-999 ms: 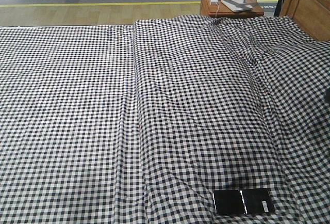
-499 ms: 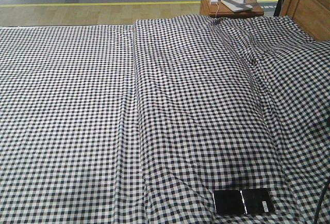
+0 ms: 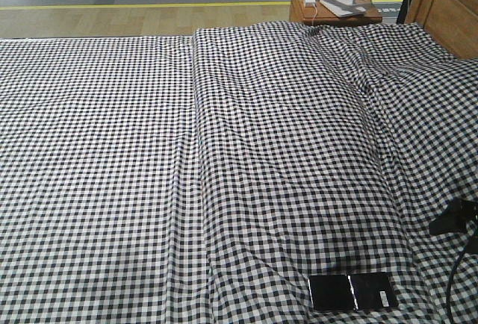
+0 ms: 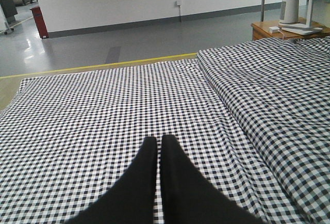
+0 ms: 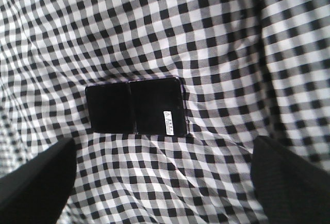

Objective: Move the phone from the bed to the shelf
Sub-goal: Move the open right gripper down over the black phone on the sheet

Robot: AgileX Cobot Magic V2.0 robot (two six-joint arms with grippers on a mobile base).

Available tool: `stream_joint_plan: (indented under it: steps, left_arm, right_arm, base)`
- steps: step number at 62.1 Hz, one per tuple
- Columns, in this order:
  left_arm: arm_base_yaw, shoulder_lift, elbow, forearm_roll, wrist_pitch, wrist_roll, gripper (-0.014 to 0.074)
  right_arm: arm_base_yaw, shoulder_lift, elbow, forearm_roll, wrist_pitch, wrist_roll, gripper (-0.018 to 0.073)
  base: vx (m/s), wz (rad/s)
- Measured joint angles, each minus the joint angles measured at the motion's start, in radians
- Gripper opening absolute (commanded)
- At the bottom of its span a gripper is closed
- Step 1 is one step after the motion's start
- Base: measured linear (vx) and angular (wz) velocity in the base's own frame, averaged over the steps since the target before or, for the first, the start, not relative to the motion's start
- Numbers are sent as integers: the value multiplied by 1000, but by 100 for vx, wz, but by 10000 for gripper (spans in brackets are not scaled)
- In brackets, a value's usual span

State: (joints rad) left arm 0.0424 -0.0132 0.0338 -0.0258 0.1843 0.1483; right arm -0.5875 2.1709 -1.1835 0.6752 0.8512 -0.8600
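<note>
Front view: the bed (image 3: 112,152) fills nearly the whole frame, covered by a black-and-white check sheet with a long fold running down its middle and looser creases toward the right. The phone (image 3: 352,292) lies flat on the sheet near the bottom edge of the frame, right of the fold, long side across the picture. Glossy black face up, a pale line across its middle.

A dark part of the right arm (image 3: 452,219) with a black cable shows at the right edge, above and to the right of the phone and apart from it.

Right wrist view: the right gripper (image 5: 162,142) looks down at an angle on the phone (image 5: 135,106). Its two dark fingers (image 5: 36,182) sit in the lower corners, spread wide and released, with nothing between them. No contact with the phone. A small white sticker sits near the phone's right end.

Left wrist view: the left gripper (image 4: 157,140) hangs over the sheet to the left of the fold, its fingers pressed together and clenched on nothing.

Background: a small brown side table (image 3: 336,10) stands behind the bed at the upper right with white items on top. A yellow line (image 3: 149,5) runs along the floor.
</note>
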Motion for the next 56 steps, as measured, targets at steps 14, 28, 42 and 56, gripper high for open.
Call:
stream_joint_plan:
  steps: [14, 28, 42, 56]
  left_arm:
    - [0, 0, 0, 0, 0, 0, 1]
    - [0, 0, 0, 0, 0, 0, 1]
    - [0, 0, 0, 0, 0, 0, 1]
    - [0, 0, 0, 0, 0, 0, 1]
  right_arm:
    - [0, 214, -151, 34, 182, -67, 617]
    - [0, 332, -213, 76, 253, -152, 604]
    - [29, 408, -216, 125, 249, -241, 596]
    - [58, 485, -239, 146, 230, -273, 594]
  base:
    - [0, 0]
    - [0, 0]
    - [0, 0]
    - [0, 0]
